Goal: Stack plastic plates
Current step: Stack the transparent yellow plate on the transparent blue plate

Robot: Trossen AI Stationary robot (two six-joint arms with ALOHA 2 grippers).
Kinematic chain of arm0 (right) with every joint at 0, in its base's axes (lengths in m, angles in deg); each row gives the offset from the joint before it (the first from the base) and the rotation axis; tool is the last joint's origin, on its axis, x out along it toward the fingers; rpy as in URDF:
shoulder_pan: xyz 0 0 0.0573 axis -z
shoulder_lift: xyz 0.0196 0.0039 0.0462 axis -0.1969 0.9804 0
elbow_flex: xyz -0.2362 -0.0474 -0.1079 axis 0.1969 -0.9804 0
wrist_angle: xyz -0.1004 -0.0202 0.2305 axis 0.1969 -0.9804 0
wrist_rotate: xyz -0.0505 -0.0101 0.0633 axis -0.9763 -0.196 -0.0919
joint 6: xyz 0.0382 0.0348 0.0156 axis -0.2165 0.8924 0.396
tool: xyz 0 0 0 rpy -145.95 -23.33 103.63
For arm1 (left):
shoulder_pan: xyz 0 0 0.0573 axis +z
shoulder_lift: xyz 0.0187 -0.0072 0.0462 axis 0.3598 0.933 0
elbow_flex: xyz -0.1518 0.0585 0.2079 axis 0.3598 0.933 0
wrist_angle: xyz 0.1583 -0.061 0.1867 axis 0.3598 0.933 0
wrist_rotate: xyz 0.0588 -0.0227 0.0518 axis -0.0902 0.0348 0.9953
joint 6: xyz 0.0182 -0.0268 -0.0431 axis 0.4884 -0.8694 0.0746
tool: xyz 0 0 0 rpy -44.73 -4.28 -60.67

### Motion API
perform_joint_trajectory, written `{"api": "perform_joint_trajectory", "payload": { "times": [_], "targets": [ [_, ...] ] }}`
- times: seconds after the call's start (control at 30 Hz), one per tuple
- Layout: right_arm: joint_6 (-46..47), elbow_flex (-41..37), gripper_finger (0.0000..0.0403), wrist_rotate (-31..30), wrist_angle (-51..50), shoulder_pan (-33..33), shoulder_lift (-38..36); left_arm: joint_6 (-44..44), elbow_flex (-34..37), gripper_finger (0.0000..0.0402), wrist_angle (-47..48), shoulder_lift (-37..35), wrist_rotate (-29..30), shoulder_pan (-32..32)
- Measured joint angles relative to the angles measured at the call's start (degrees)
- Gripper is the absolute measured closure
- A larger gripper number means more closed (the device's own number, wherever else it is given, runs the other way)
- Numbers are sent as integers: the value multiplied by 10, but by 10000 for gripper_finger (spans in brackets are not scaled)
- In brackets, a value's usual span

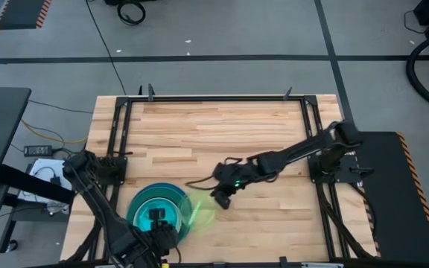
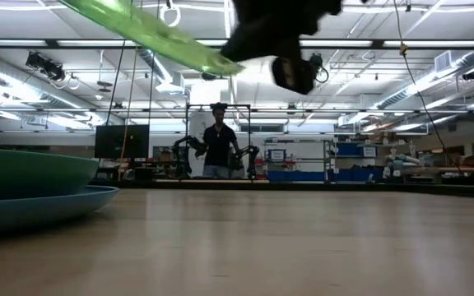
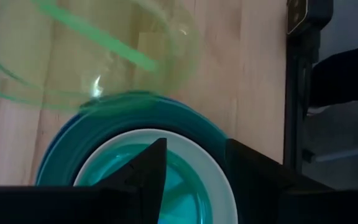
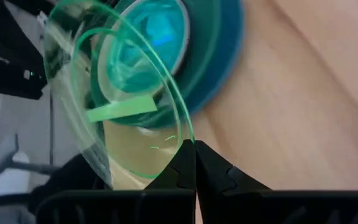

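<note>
1. The right gripper (image 1: pixel 223 195) sits just below the centre of the high view, fingers pinched together on the rim of a lime plate (image 1: pixel 199 211). An edge grip like this probably suits a thin, flat plate that offers nothing else to catch.

2. The lime plate hangs tilted in the air, not flat. In the low view it slants across the top left of the frame (image 2: pixel 151 31), clear of the table (image 2: pixel 303 247). In the right wrist view its rim (image 4: pixel 123 112) meets the closed fingertips at bottom centre.

3. The stack (image 1: pixel 157 210) stands at the lower left of the high view: a blue plate (image 3: pixel 185 118) at the bottom, teal on it, then a white plate (image 3: pixel 213 180) with translucent cyan (image 3: pixel 188 193) inside. Largest lowest keeps the pile steady.

4. The lime plate overlaps the stack's right edge, so it seems to be on its way to the top and not yet released.

5. The left gripper (image 1: pixel 155 222) waits over the stack's lower part, fingers apart and holding nothing.

6. Risk, as a judgement: if dropped while this tilted, the plate could slide off the pile.
</note>
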Motion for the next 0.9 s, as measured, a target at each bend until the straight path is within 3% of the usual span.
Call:
{"api": "perform_joint_trajectory", "payload": {
  "times": [0.3, 0.7, 0.9],
  "targets": [
    [-88, 207, 400, 41, -78, 20, 150, 2, 0, 233, -2, -9, 1, -12],
    [-117, 398, 400, 127, -88, 57, 316, 0, 0, 233, -11, -9, 4, -11],
    [-136, 473, 400, 133, -110, 57, 362, 0, 0, 233, -12, -9, 5, -11]
  ]
}}
